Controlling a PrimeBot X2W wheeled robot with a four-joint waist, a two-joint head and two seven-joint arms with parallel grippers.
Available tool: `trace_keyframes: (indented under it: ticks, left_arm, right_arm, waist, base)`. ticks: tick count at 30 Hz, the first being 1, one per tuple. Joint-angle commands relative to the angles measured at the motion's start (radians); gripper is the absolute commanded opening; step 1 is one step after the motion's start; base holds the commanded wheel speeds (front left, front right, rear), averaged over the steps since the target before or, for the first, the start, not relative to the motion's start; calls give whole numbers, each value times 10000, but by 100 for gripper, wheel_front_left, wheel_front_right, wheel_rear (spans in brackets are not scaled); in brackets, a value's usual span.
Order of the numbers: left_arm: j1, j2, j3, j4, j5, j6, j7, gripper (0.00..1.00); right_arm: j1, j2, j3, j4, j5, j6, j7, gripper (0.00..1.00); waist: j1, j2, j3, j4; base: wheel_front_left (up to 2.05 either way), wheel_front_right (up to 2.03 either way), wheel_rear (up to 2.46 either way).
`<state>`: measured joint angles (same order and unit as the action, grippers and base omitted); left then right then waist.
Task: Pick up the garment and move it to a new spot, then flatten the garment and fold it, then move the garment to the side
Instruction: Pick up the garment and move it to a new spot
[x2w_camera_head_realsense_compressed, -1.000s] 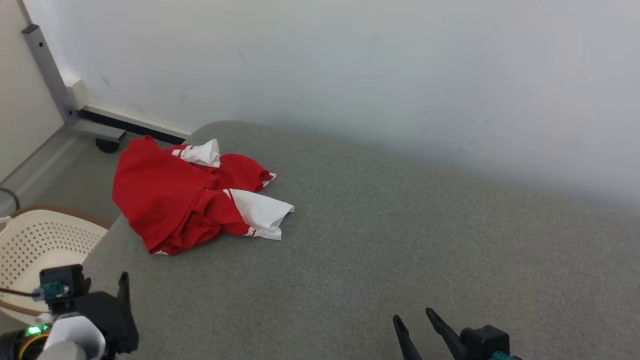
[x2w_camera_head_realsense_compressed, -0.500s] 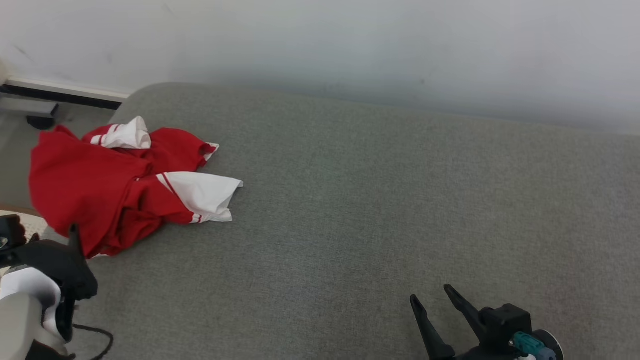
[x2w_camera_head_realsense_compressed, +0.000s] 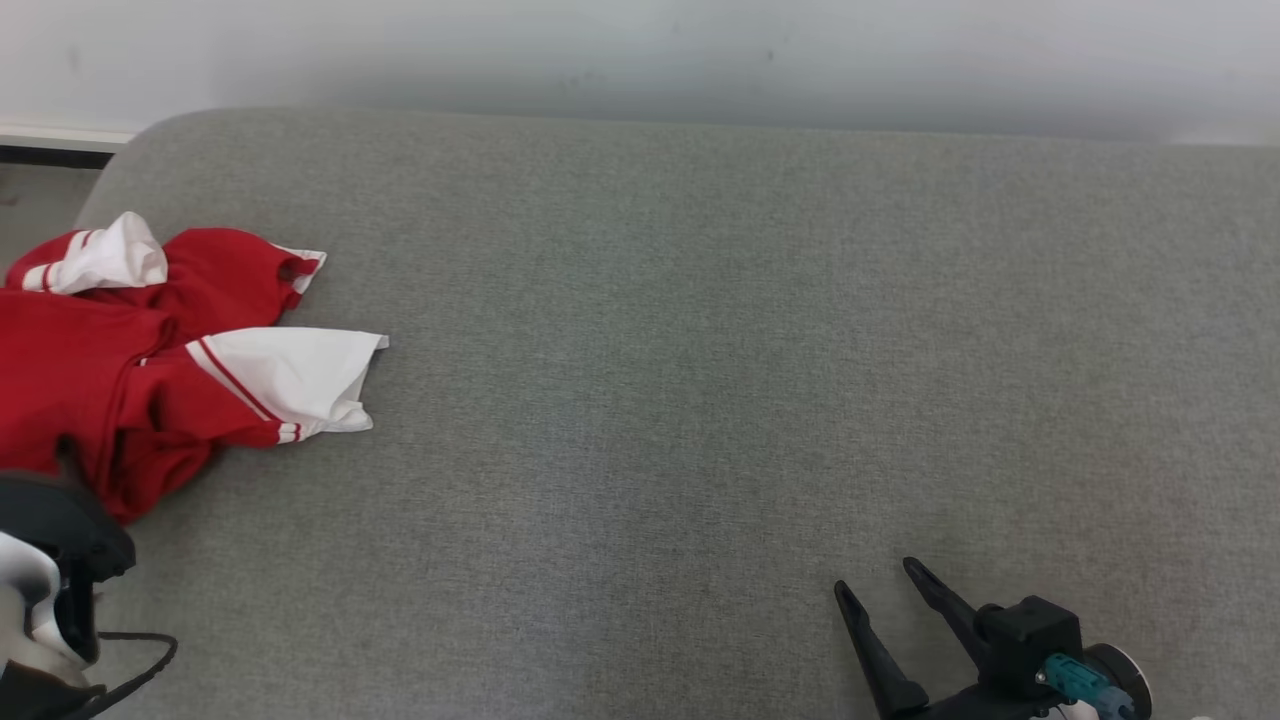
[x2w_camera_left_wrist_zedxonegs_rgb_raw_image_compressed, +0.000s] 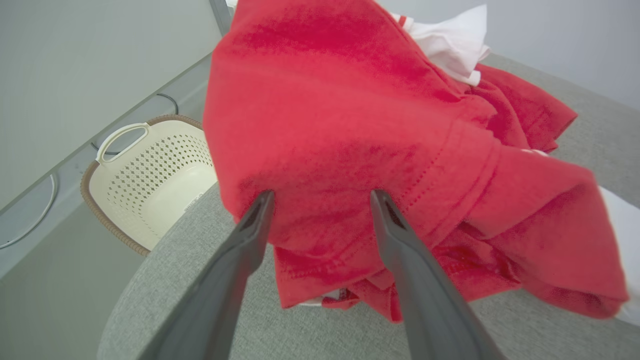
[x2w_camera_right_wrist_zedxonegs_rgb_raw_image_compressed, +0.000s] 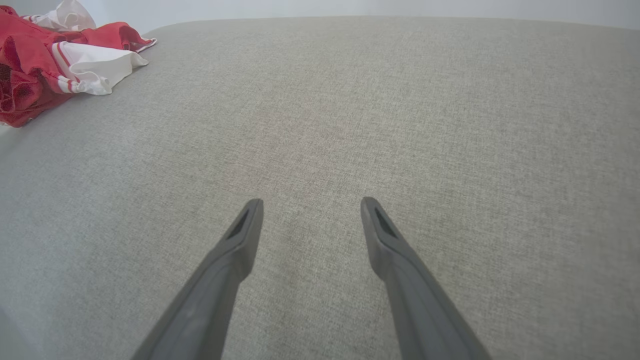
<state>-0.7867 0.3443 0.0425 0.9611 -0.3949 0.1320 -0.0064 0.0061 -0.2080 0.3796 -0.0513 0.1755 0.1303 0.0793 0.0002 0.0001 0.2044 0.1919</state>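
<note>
**Progress:** nil complete. Garment (x2w_camera_head_realsense_compressed: 150, 350), red w/ white striped sleeves, lies crumpled at 9 o'clock in head view, on the left end of the grey cushion (x2w_camera_head_realsense_compressed: 700, 350). Not lifted, flattened, folded or set aside. Judged: approach for first pick-up in hand; all steps outstanding.

**Grippers:** Left gripper (x2w_camera_left_wrist_zedxonegs_rgb_raw_image_compressed: 321, 195) has jaws spread wide, nothing held. In its wrist view the tips sit at the red fabric's near fold, dead ahead at 12 o'clock. Contact cannot be confirmed. Right gripper (x2w_camera_head_realsense_compressed: 875, 575) is at 5 o'clock in head view, jaws apart, empty, over bare cushion, well apart from garment.

**Surface:** woven grey upholstery w/ rounded corners, looks soft. Centre and right side appear free for spreading.

**Room:** pale wall (x2w_camera_head_realsense_compressed: 640, 50) at 12 o'clock behind cushion. Left wrist view shows a cream perforated basket (x2w_camera_left_wrist_zedxonegs_rgb_raw_image_compressed: 155, 175) w/ handle on the floor (x2w_camera_left_wrist_zedxonegs_rgb_raw_image_compressed: 50, 290) at 9 o'clock, beside the cushion corner.
</note>
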Motion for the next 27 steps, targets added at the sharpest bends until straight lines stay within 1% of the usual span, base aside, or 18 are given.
trace_keyframes:
  ticks: [1,2,6,8,11,16,22,25,27]
  left_arm:
    - [-117,157,-9,110,35,97,-276,37]
    - [-143,195,-41,122,98,97,-446,0]
    - [-154,145,-59,319,88,99,-963,0]
    - [-184,209,-53,416,55,38,-1017,0]
    - [-299,409,-67,839,7,-175,-1106,0]
    - [-253,663,-246,1460,18,-821,-1373,0]
    - [-322,756,-783,1954,344,-1689,-1748,0]
    - [-546,352,-1149,2084,577,-1773,-1801,0]
    - [-726,39,-1435,2180,752,-1667,-1727,0]
  right_arm:
    - [57,-84,-1,-112,72,8,40,100]
    - [78,-94,-10,-137,74,8,53,100]
    - [97,-35,-58,-144,61,8,69,100]
    - [69,3,-59,-122,72,8,56,100]
    - [-10,125,-76,-27,49,8,-26,100]
    - [45,318,-41,279,110,8,-170,100]
    - [197,634,101,717,255,8,-445,100]
    - [270,758,170,940,309,8,-554,100]
    - [347,843,193,1086,343,8,-619,100]
  waist:
    - [-2,-1,200,-206]
    - [-2,-1,222,-219]
    - [-2,-1,206,-208]
    - [-2,-1,170,-204]
    - [-2,-1,-24,-192]
    - [-2,-1,-569,-102]
    - [-2,-1,-1521,-37]
    - [-2,-1,-2004,-66]
    - [-2,-1,-2288,-92]
  base:
    - [0,0,0]
    - [0,0,0]
    - [0,0,0]
    - [0,0,0]
    - [0,0,0]
    - [0,0,0]
    - [0,0,0]
    - [0,0,0]
    - [0,0,0]
